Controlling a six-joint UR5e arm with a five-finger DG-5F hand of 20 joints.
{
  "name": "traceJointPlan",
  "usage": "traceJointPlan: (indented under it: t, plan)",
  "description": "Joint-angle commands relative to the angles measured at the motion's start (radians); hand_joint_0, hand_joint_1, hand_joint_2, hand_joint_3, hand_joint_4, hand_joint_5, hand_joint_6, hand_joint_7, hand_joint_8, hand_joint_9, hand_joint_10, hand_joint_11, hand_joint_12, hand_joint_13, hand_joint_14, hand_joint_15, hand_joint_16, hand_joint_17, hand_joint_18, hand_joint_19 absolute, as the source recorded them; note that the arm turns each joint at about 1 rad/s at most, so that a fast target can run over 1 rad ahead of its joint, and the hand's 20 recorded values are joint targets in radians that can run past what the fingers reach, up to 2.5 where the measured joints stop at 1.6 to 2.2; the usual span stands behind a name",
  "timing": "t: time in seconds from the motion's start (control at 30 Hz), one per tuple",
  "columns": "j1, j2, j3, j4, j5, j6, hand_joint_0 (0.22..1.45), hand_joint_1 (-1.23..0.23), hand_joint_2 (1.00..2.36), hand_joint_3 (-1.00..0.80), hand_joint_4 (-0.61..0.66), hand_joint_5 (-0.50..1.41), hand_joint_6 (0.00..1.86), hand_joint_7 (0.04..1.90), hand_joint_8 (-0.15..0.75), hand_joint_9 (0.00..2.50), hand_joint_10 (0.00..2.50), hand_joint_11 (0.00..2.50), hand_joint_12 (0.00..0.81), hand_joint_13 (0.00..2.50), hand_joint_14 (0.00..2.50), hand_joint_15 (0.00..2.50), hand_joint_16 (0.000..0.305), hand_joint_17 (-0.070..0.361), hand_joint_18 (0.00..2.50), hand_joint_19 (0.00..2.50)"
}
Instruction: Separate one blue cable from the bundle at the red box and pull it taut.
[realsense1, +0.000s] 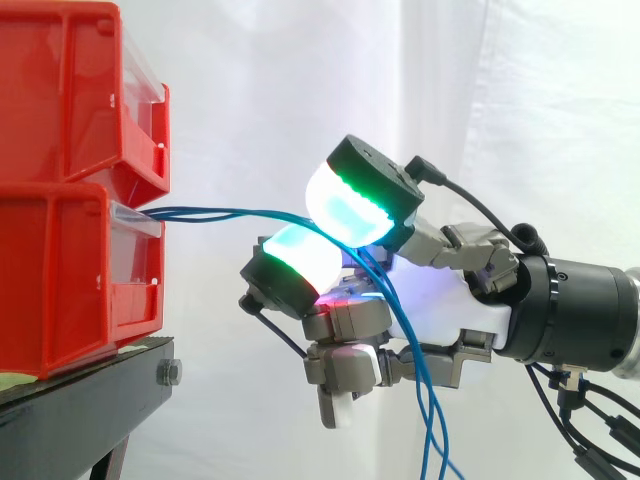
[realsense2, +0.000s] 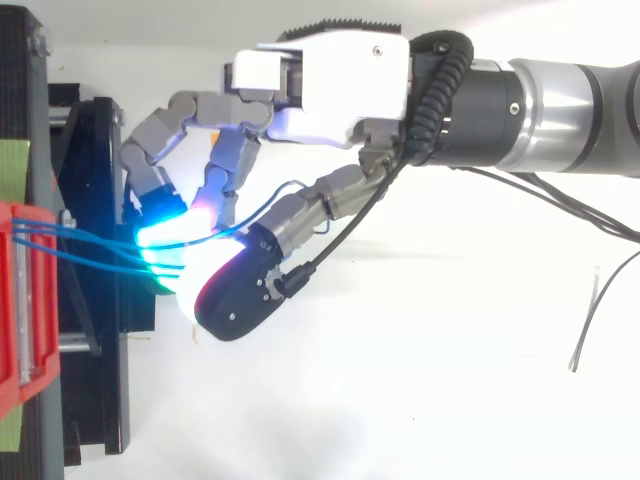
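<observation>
Several blue cables (realsense1: 230, 212) in robot hand (realsense1: 440, 300)

No writing, number or sign can be read anywhere: the red bins (realsense1: 60, 210), black stand (realsense1: 90, 385) and hand (realsense2: 340, 85) show no legible print.

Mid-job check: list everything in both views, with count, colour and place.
Red bins: two, red, stacked at left.
Stand: one, black, under the bins.
Blue cables: several, count unclear, blue, from the lower bin's front to the fingers, then hanging down.
Curtain: one, white, behind everything.
Thin wire: one, dark, on the white surface at right.
Hand: one, white and grey, right of the bins, fingers curled round the cables, pads glowing green and cyan.
Arm: one, silver and black, from the right.
</observation>
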Motion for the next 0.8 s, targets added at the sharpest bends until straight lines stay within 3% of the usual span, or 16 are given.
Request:
traceJointPlan:
  t: [0.0, 0.13, 0.4, 0.6, 0.67, 0.77]
  plan:
    - [-0.004, 0.0, 0.0, -0.017, -0.001, -0.004, 0.7, -1.02, 1.0, -0.5, 0.11, -0.12, 0.92, 1.4, 0.337, 1.16, 0.01, 1.64, 0.408, 1.12, 0.03, 1.13, 0.046, 0.103, 0.95, 0.57]
    - [-0.006, 0.002, 0.0, -0.026, -0.001, -0.006, 0.59, -1.07, 1.0, -0.5, 0.11, -0.11, 0.92, 1.24, 0.336, 1.17, 0.01, 1.63, 0.412, 1.11, 0.03, 1.12, 0.046, 0.104, 0.94, 0.58]
    - [-0.007, 0.002, 0.005, -0.04, -0.001, -0.024, 0.48, -1.04, 1.0, -0.5, 0.13, -0.11, 0.91, 1.23, 0.369, 1.18, 0.01, 1.61, 0.452, 1.11, 0.03, 1.11, 0.054, 0.122, 0.96, 0.59]
    - [-0.009, 0.002, 0.017, -0.053, -0.001, -0.029, 0.42, -0.83, 1.0, -0.5, 0.16, -0.12, 0.89, 1.17, 0.412, 1.22, 0.01, 1.59, 0.494, 1.16, 0.03, 1.1, 0.063, 0.141, 1.04, 0.61]
    - [-0.01, 0.002, 0.031, -0.074, -0.001, -0.03, 0.45, -0.65, 1.0, -0.5, 0.15, -0.12, 0.88, 1.15, 0.398, 1.22, 0.01, 1.58, 0.484, 1.15, 0.03, 1.1, 0.062, 0.139, 1.03, 0.63]
    - [-0.009, 0.002, 0.043, -0.105, -0.001, -0.035, 0.48, -0.54, 1.0, -0.5, 0.14, -0.12, 0.86, 1.17, 0.376, 1.23, 0.01, 1.56, 0.465, 1.15, 0.03, 1.1, 0.059, 0.133, 1.02, 0.67]
